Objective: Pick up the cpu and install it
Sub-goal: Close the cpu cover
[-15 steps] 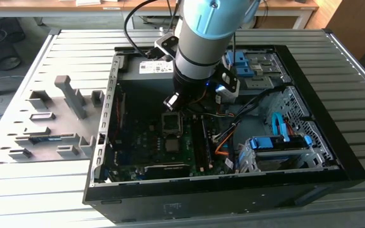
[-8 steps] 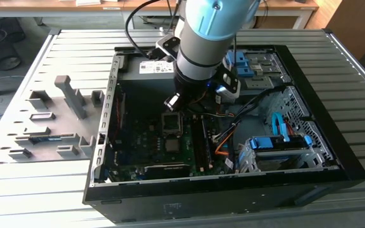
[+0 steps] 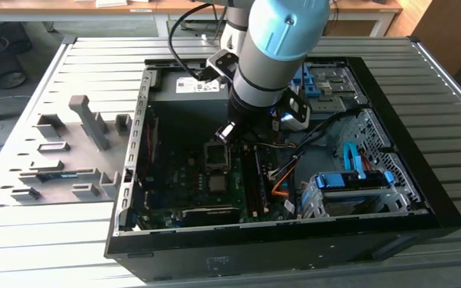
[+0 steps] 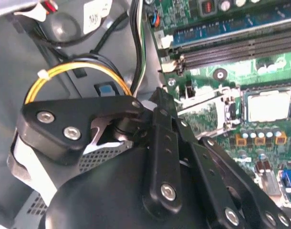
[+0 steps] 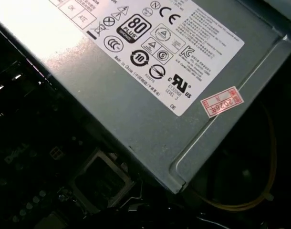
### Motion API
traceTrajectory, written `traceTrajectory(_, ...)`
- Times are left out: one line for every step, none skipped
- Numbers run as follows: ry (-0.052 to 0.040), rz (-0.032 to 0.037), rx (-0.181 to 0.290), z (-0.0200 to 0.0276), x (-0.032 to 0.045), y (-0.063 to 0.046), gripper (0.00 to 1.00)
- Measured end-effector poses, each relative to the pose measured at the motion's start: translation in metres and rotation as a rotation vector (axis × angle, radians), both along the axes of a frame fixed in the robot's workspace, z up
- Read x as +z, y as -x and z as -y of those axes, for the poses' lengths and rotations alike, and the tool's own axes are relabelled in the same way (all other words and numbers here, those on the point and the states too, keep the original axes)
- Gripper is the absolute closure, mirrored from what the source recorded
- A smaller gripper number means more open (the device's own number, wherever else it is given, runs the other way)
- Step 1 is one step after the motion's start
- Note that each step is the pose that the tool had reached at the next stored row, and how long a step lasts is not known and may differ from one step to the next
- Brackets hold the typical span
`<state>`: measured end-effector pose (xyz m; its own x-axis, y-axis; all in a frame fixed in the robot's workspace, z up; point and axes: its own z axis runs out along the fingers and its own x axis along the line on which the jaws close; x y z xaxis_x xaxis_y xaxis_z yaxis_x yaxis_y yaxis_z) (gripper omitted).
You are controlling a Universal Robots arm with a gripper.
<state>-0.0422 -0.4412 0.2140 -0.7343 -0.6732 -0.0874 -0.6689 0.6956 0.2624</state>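
Note:
The cpu [image 4: 268, 106] is a small silvery square lying flat in its socket on the green motherboard [image 4: 241, 62]; in the exterior view the cpu [image 3: 214, 183] shows as a pale square mid-board. The socket's metal cover plate [image 4: 202, 110] stands swung open beside it. My black gripper [image 4: 144, 107] hovers just off that plate, toward the power supply, with its fingers closed together and nothing visible between them. In the exterior view the gripper [image 3: 225, 132] hangs inside the computer case [image 3: 295, 240], above the open plate.
A grey power supply [image 5: 150, 95] with a white label lies close to the gripper. Yellow and black cables [image 4: 78, 71] loop beside it. Memory slots [image 4: 241, 47] run past the socket. Blue drive bays [image 3: 350, 180] fill the case on the exterior view's right; a grey parts fixture [image 3: 70, 156] sits on the slatted table.

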Motion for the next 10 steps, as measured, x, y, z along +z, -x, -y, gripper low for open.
traceTrajectory(-0.0013, 0.0, 0.01, 0.0, -0.0007, 0.0, 0.9)
traceTrajectory(-0.0032, 0.0, 0.018, 0.0, -0.0015, 0.0, 0.9)
traceTrajectory(-0.0053, 0.0, 0.022, 0.0, -0.0027, 0.0, 0.9)
traceTrajectory(-0.0064, 0.0001, 0.023, 0.0, -0.0045, 0.0, 0.9)
traceTrajectory(-0.0078, 0.0, 0.023, 0.0, -0.0062, 0.0, 0.9)
traceTrajectory(-0.0091, 0.0, 0.023, -0.0001, -0.008, 0.0, 0.9)
traceTrajectory(-0.0094, 0.0, 0.022, -0.0004, -0.0094, 0.0, 0.9)
traceTrajectory(-0.0094, 0.0, 0.021, -0.0007, -0.0106, 0.0, 0.9)
traceTrajectory(-0.0095, 0.0, 0.02, -0.0009, -0.0117, 0.0, 0.9)
traceTrajectory(-0.0096, 0.0, 0.02, -0.0009, -0.0127, 0.0, 0.9)
